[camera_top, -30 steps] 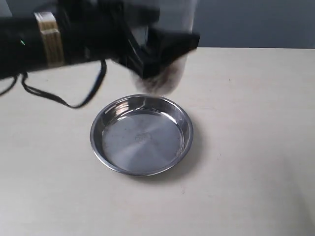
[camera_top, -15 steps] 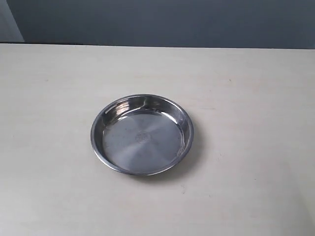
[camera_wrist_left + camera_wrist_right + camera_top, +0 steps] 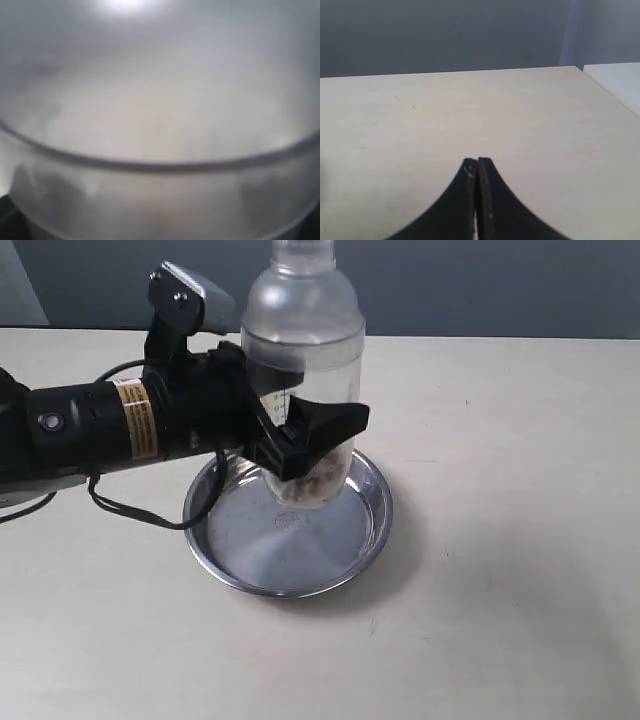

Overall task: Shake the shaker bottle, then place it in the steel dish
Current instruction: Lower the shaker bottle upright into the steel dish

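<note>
Beads (image 3: 313,486) of a brownish colour are gathered at the bottom of the shaker bottle (image 3: 303,360), which is held upright and clamped at its lower body by the left gripper (image 3: 330,425). The near finger (image 3: 322,428) is seen, pressed across the frosted wall; the far one is seen through the bottle. The bottle's cap (image 3: 303,250) is cut off by the upper edge of the exterior view. The bottle's base is placed over the steel dish (image 3: 300,591), toward its far side, but is still held above the dish's floor. The dish is set flat on the pale table (image 3: 520,540), and a black cable (image 3: 130,512) is draped from the left arm down beside the dish's rim. The left wrist view is filled by the blurred frosted wall of the bottle (image 3: 160,125). The right gripper (image 3: 477,167) is shown above the table (image 3: 520,110), with its fingers pressed together.
</note>
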You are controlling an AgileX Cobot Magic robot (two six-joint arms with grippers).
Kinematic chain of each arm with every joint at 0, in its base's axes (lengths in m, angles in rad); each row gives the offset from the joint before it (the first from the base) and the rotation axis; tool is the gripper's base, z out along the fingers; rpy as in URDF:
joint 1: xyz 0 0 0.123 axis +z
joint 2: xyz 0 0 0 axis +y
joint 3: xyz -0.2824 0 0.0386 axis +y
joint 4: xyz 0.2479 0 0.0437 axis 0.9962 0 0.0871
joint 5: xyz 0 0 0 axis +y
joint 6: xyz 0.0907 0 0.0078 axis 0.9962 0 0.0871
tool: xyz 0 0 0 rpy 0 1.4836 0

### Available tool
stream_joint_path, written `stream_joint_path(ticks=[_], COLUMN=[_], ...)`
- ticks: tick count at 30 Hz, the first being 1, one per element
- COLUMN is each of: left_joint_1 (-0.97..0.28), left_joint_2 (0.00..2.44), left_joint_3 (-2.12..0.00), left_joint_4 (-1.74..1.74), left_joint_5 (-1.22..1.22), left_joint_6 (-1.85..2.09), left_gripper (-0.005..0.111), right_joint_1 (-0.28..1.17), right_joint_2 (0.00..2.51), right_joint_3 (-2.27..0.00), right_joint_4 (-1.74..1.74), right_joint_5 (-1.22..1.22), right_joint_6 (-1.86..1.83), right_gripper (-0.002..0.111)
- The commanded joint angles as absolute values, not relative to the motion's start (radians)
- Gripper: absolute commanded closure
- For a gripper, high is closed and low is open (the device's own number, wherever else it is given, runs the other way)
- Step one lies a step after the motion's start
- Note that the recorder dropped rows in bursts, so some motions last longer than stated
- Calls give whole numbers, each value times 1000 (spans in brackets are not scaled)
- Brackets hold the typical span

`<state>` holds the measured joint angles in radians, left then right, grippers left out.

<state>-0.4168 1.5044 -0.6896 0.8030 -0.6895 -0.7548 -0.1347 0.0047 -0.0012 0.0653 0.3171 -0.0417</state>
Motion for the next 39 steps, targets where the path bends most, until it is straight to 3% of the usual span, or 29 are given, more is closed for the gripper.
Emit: stream_joint_path(ticks=[1,18,29,32,33,37,39], left_joint_1=[-411,-411,-411,-411,-407,-369,-346], left_joint_2=[1521,2060,2077,2077,2077,2077,2077], left_joint_3=[-697,-697,-697,-697,-697,-697,-697], left_joint_4=[748,420,481,490,480,513,578], left_joint_5=[-724,-1093,-1190,-1221,-1221,-1204,-1221], left_joint_6=[-625,-336,-363,-363,-363,-363,-366], left_gripper=[106,106,105,86,61,6,2], right_joint_1=[-138,-138,-138,-138,-138,-138,-138], right_joint_2=[0,0,0,0,0,0,0], right_joint_3=[0,0,0,0,0,0,0], right_joint_4=[65,65,65,65,65,65,65], right_joint_5=[305,305,305,305,305,305,305], right_joint_6=[-44,-44,-44,-44,-44,-44,-44], right_gripper=[109,109,109,109,109,109,109])
